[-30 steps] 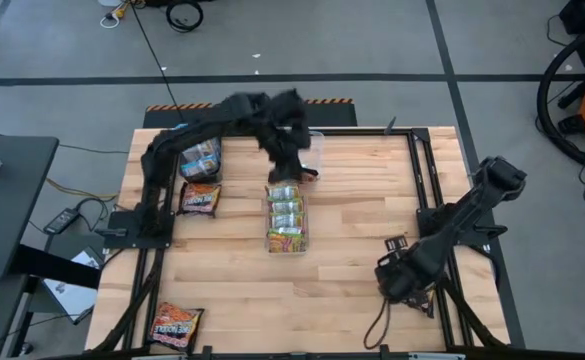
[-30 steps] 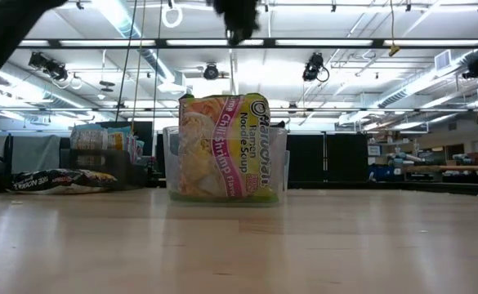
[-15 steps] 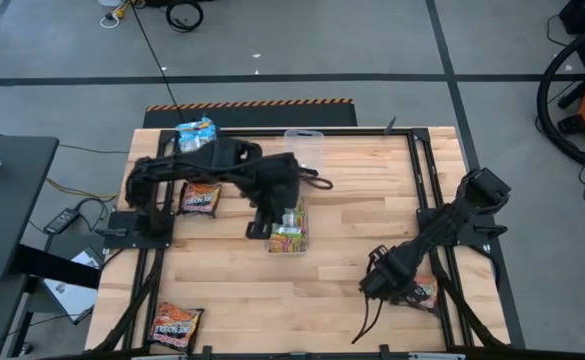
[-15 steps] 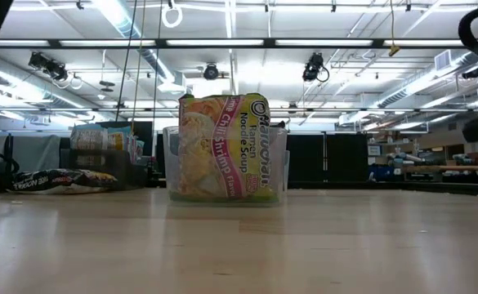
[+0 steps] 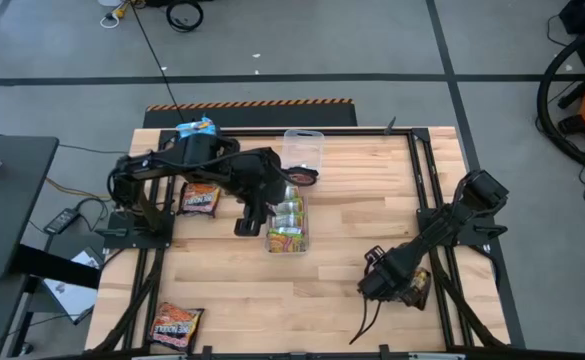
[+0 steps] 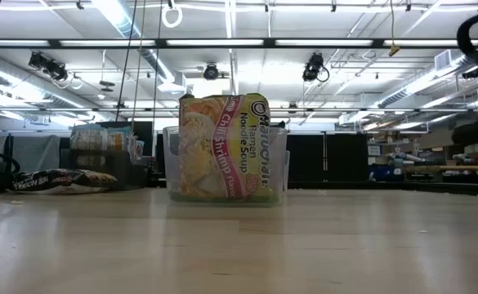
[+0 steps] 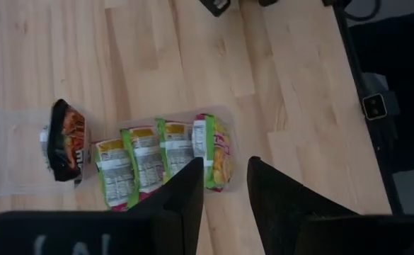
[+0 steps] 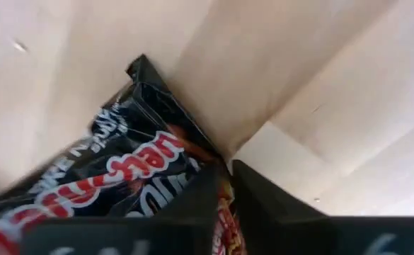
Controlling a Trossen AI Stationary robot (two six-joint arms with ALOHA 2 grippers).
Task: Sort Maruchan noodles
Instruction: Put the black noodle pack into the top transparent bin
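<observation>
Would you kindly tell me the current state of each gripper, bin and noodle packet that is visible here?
left gripper: open, empty, above the centre bin.
right gripper: shut on a dark packet.
centre bin: holds yellow-green packets standing on edge in a row.
far bin: holds one black-and-red packet, standing on edge.
corner packet: lying flat, outside any bin.

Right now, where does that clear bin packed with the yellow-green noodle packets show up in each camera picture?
High view: the clear bin sits mid-table, by the left end effector.
Low view: the bin stands centre, a yellow-green packet facing the camera.
Left wrist view: just beyond the dark fingers.
Right wrist view: not in it.
Shared landmark: the yellow-green packets.
</observation>
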